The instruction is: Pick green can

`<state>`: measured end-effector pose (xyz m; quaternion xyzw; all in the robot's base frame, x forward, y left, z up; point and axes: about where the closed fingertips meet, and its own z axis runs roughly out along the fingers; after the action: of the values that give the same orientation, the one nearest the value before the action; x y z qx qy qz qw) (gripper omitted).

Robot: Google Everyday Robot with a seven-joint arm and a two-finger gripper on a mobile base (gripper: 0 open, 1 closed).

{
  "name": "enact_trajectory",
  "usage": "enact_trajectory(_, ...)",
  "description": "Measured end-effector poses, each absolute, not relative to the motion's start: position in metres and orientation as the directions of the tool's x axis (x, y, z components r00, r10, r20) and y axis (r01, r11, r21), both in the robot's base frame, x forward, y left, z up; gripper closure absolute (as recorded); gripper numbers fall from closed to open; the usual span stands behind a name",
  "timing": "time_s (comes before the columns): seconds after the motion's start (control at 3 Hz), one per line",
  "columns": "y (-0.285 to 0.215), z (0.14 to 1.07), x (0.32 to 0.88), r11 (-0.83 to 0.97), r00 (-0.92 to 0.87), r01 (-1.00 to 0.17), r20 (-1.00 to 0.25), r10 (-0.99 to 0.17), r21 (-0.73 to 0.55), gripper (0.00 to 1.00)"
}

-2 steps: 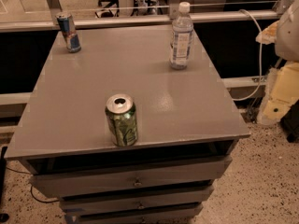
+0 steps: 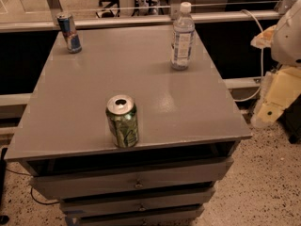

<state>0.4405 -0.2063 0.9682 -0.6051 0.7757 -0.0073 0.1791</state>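
My pincer, pale cream, hangs beyond the right edge of the grey drawer cabinet, well apart from everything on its flat top; spread or pressed together, I cannot tell. The green aluminium drink can, with pale swirls and a silver top, stands upright near the front edge, about mid-width. Far right stands a clear plastic bottle with a white cap; in the far left corner, a slim blue-and-silver can, also upright.

Two cans, one bottle, one gripper at right
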Motion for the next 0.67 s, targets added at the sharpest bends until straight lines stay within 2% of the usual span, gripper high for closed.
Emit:
enact_trajectory(0.33, -0.17, 0.931, 0.448, 0.244, -0.16, -0.958, -0.42, -0.893, -0.154, 0.0)
enact_trajectory(0.67, -0.121, 0.892, 0.456, 0.195, -0.128, -0.979, -0.59, -0.798, -0.052, 0.0)
